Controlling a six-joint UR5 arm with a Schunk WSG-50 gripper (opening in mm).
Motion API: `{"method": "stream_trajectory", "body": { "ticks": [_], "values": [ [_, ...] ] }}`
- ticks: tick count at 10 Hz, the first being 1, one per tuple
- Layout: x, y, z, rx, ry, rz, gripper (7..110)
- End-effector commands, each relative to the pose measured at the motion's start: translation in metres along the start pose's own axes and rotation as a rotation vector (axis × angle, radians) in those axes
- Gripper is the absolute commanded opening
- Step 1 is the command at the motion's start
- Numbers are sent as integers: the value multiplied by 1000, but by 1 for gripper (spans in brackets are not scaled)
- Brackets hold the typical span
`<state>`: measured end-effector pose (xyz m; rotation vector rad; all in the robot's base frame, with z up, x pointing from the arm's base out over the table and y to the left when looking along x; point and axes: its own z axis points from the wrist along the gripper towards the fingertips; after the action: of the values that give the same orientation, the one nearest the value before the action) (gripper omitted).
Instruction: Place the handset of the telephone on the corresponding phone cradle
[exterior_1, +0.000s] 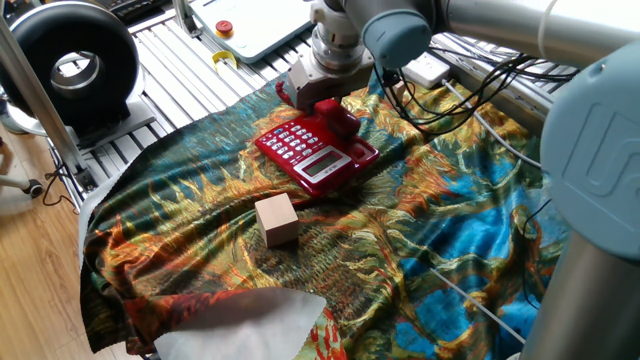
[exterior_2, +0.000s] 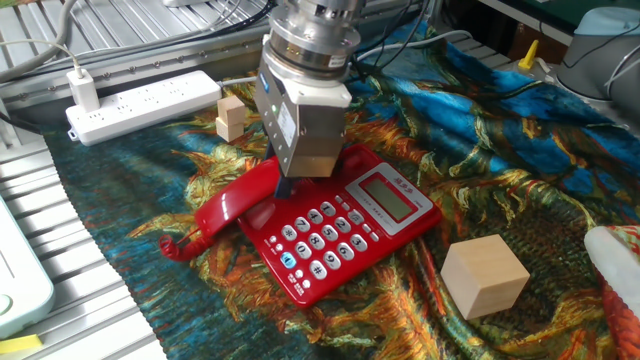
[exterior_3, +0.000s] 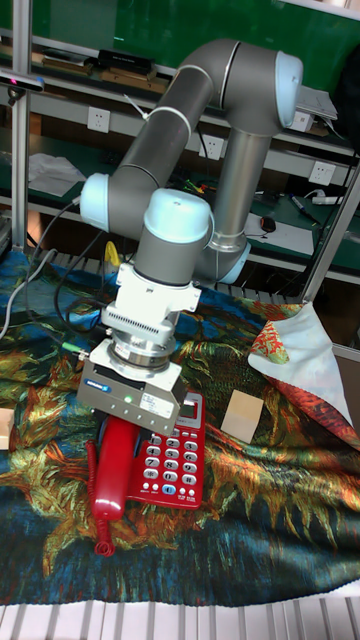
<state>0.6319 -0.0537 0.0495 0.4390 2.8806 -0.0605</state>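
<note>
The red telephone (exterior_2: 352, 228) lies on the patterned cloth with its keypad and grey display facing up. My gripper (exterior_2: 284, 186) points down over the base's left edge and is shut on the red handset (exterior_2: 228, 209). The handset hangs tilted, its low end with the cord (exterior_2: 176, 247) close to the cloth. The phone cradle (exterior_2: 262, 214) is mostly covered by the handset and the gripper. In the tall fixed view, the gripper (exterior_3: 125, 418) holds the handset (exterior_3: 112, 468) beside the telephone (exterior_3: 176, 458). From the opposite side, the gripper (exterior_1: 322, 97) sits above the telephone (exterior_1: 318, 152).
A tan wooden cube (exterior_2: 485, 276) sits on the cloth right of the phone. Two small wooden blocks (exterior_2: 232, 116) and a white power strip (exterior_2: 140, 100) lie behind the gripper. Cables run along the table's back edge. A pale folded cloth (exterior_1: 250, 325) covers the front corner.
</note>
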Motion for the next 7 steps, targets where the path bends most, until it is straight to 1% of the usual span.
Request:
{"method": "stream_trajectory", "body": {
  "ticks": [1,7],
  "values": [
    [3,2,-5,-5,-9,14,7],
    [11,3,-5,3,-21,23,7]
  ]
}}
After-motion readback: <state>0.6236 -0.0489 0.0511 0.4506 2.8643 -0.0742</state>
